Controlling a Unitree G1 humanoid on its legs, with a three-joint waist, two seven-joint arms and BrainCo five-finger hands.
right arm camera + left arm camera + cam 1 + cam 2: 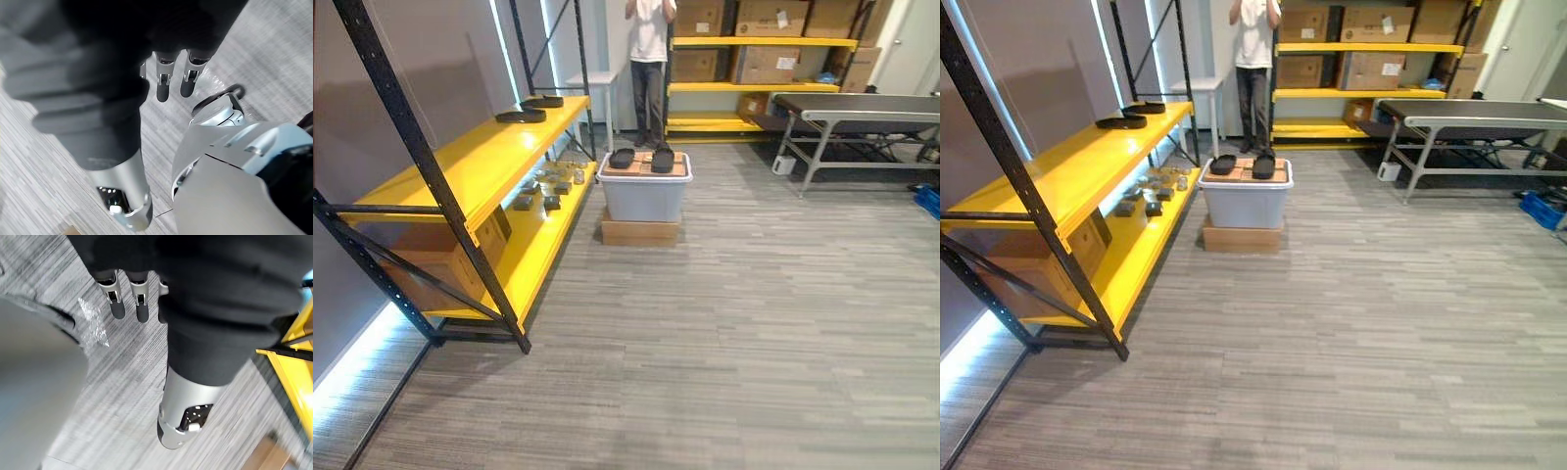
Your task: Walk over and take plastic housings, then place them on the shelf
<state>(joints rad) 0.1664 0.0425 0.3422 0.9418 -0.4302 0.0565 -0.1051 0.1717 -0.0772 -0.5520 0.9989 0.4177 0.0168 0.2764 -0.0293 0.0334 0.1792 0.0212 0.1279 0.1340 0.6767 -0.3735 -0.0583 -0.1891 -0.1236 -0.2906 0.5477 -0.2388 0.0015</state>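
— What's hard to make out from where you're standing?

— The person [648, 59] at the far end is being cut off at the shoulders. The small parts [548, 186] lying on the lower board of the yellow shelf [470, 157] are too tiny for me to count or name. The shelf's near post is crossing in front of a cardboard box [440, 259] sitting at the bottom.

— And the housings?

— I'm counting four. Two black plastic housings [623, 158] are lying side by side on top of a grey tote [643, 196]. The tote is standing on a flat carton [639, 232], just beside the shelf's far end. Two more housings [521, 116] are resting on the shelf's upper board, one behind the other.

— Where are the hands relative to them?

— Well apart from all four. The left hand [141, 301] is hanging over the grey floor [754, 343], fingers straight and loose, thumb held apart, grasping nothing. The right hand [164, 83] is hanging the same way, its fingers pointing down at the floor.

— Anything else around?

— One long conveyor belt [862, 108] is standing off to the right. A second yellow rack [754, 86] behind the person is carrying cardboard boxes, some cut off at the top.
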